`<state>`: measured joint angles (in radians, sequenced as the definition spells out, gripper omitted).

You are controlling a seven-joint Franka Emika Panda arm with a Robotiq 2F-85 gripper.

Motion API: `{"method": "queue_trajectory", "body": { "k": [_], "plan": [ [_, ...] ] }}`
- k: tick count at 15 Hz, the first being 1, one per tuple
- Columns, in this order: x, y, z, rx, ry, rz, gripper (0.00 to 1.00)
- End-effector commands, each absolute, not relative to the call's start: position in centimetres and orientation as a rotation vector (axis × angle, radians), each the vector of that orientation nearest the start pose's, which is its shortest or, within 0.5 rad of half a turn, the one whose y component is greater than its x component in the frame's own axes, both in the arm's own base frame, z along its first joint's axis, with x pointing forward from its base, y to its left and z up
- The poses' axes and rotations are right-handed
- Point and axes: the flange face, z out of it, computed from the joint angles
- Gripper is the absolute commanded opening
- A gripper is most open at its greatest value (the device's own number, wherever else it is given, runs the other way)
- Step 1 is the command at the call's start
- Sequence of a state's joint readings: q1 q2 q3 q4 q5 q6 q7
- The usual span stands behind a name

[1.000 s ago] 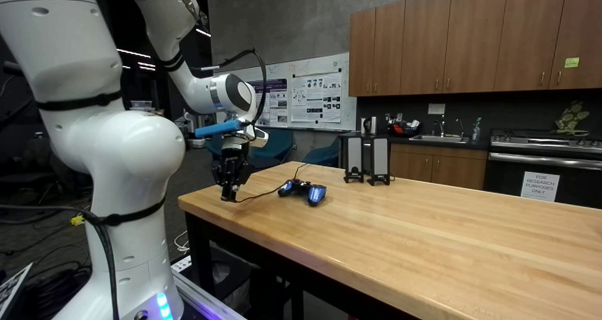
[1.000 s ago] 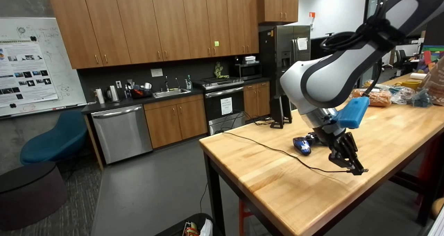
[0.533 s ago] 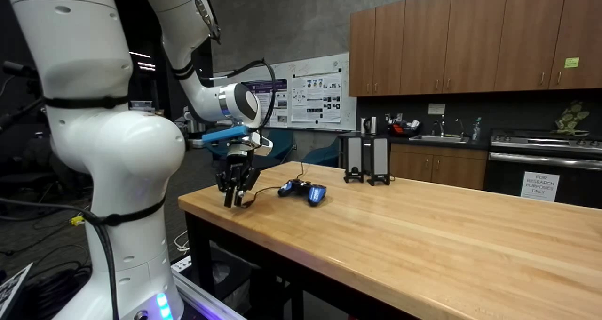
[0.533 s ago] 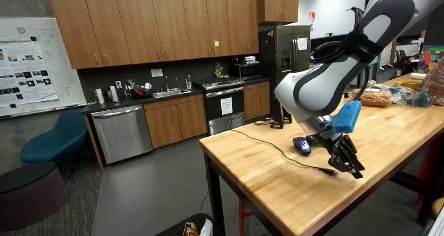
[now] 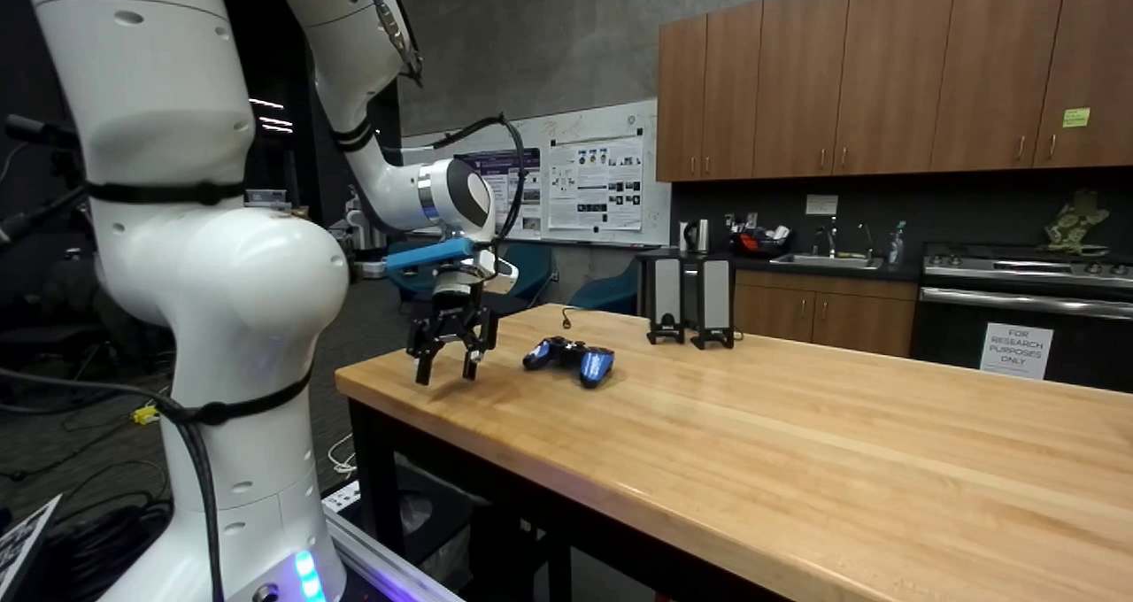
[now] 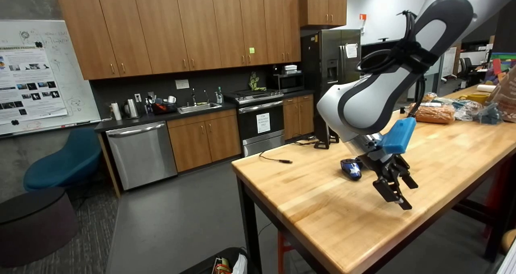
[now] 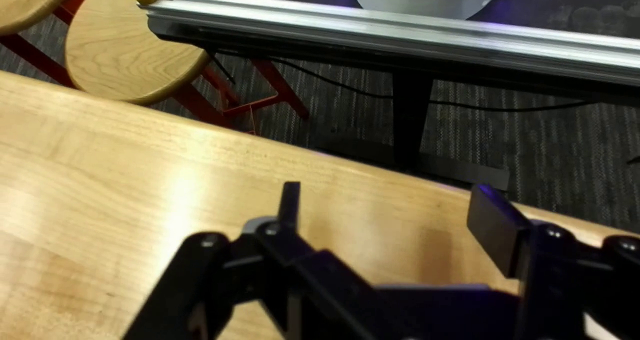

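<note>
My black gripper (image 5: pixel 447 372) is spread wide just over the near end of the wooden table (image 5: pixel 752 425), with nothing between its fingers. In the wrist view, only bare tabletop shows between the finger pads (image 7: pixel 495 225). A blue and black game controller (image 5: pixel 595 368) lies nearest to it; in an exterior view the arm partly hides this controller (image 6: pixel 351 169). A thin black cable (image 6: pixel 272 158) ends in a small plug (image 6: pixel 285 161) on the table by the far corner, well away from the gripper. Its other end drops over the table edge.
Two grey-fronted speakers (image 5: pixel 713 299) stand beyond the controller. Bagged items (image 6: pixel 435 112) lie on the far part of the table. A wooden stool (image 7: pixel 130 50) and a metal rail (image 7: pixel 400 27) are beside the table edge. A bin (image 6: pixel 225 262) sits below.
A second ago the gripper was shut on the cable's plug end. It has opened and shifted slightly. The cable was let go and has slid back to the table's far corner.
</note>
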<state>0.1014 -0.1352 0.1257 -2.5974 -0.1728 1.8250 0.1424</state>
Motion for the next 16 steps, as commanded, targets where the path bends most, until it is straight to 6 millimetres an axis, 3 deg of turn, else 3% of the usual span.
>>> {"method": "queue_trajectory", "body": {
  "k": [1,6,11,16],
  "plan": [
    [35.9,7.6,28.5,-3.279,-0.288,0.821,1.00],
    [38.0,11.0,29.9,-3.322,-0.332,0.451,1.00],
    [41.5,15.2,31.3,-3.302,-0.235,0.016,1.00],
    [45.7,18.2,33.7,-3.268,-0.092,-0.294,1.00]
  ]
}}
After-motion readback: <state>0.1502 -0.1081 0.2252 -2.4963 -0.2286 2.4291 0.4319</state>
